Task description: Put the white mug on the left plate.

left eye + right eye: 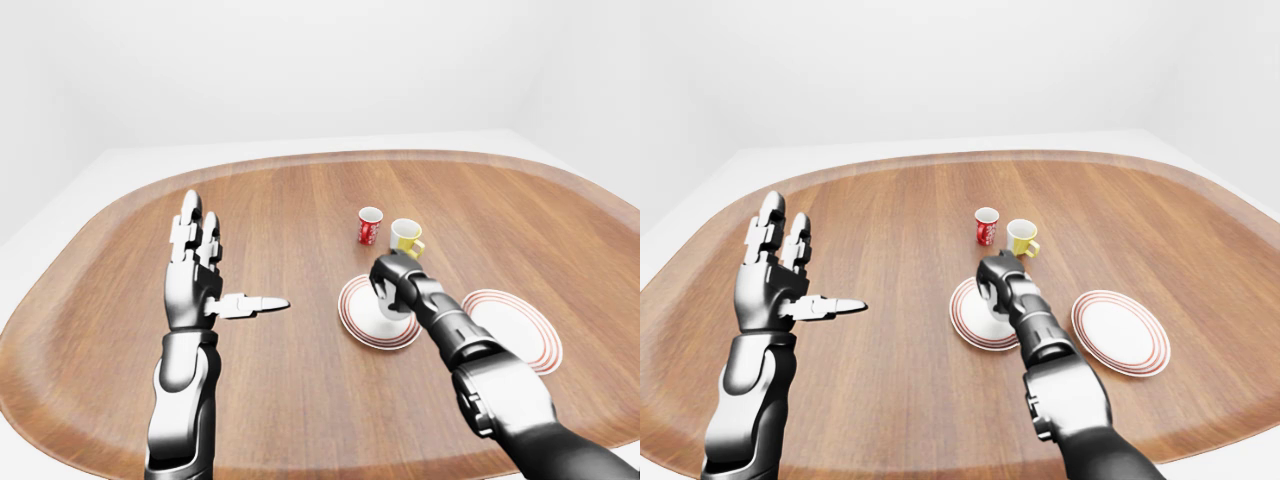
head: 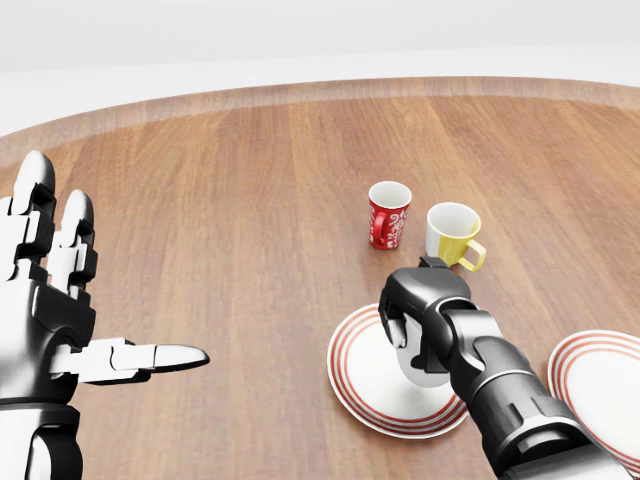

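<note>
1. Right hand (image 2: 420, 325), farther from the head view's lens than the left hand, reaches in from the bottom right and is closed around the white mug (image 2: 428, 372), which sits over the left plate (image 2: 352, 375); whether the mug's base touches the plate cannot be told.
2. Left hand (image 2: 55, 300) hangs above the desk (image 2: 250, 200) at the view's left, fingers spread, thumb out, holding nothing.
3. Right plate (image 1: 1120, 332) lies bare, just beside the left one.
4. Red mug (image 2: 388, 214) with a white pattern and yellow mug (image 2: 452, 235) stand upright side by side above the left plate, close to the right hand's knuckles.
5. Judging by its look, the white mug is stiff, smooth, light and breakable; a hold round the body suits it, set down gently.
6. No brand or readable writing shows anywhere.
</note>
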You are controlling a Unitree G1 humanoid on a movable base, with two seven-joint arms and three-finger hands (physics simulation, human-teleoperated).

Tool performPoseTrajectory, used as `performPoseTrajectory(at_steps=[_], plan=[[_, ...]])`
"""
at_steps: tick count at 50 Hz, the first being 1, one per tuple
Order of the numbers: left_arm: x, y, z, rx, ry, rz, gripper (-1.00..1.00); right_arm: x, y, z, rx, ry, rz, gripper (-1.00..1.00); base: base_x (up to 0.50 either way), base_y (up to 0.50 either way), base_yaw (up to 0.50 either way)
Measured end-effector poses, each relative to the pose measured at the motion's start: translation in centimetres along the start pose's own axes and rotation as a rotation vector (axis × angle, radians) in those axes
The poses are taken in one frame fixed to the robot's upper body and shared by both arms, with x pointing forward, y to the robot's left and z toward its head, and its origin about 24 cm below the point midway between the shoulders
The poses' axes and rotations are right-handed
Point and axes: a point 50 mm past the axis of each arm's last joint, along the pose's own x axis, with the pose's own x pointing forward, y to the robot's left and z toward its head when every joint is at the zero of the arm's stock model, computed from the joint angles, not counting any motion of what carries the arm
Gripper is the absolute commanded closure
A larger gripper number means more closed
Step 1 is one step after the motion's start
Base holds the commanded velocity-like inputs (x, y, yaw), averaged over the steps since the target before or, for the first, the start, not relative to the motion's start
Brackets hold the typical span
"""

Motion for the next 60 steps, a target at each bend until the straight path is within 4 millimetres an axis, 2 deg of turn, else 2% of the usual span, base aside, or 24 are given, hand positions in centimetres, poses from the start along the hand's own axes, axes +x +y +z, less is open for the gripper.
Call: performPoseTrajectory(at_steps=[42, 43, 44, 45, 60], plan=[[-0.1, 0.0, 0.1, 0.000, -0.003, 0.000, -1.00, 0.0, 0.6, 0.0, -0.011, 0.004, 0.004, 1.00, 0.00, 0.00, 0.00], [-0.1, 0.0, 0.1, 0.000, -0.003, 0.000, -1.00, 0.0, 0.6, 0.0, -0.011, 0.004, 0.003, 0.47, 0.00, 0.00, 0.00], [-0.1, 0.0, 0.1, 0.000, -0.003, 0.000, -1.00, 0.0, 0.6, 0.0, -0.010, 0.004, 0.003, -0.42, 0.00, 0.00, 0.00], [-0.1, 0.0, 0.1, 0.000, -0.003, 0.000, -1.00, 0.0, 0.6, 0.0, -0.010, 0.004, 0.002, -1.00, 0.00, 0.00, 0.00], [-0.1, 0.0, 0.0, 0.001, 0.001, -0.001, -1.00, -0.1, 1.1, -0.4, 0.009, 0.013, 0.018, -1.00, 0.00, 0.00, 0.00]])
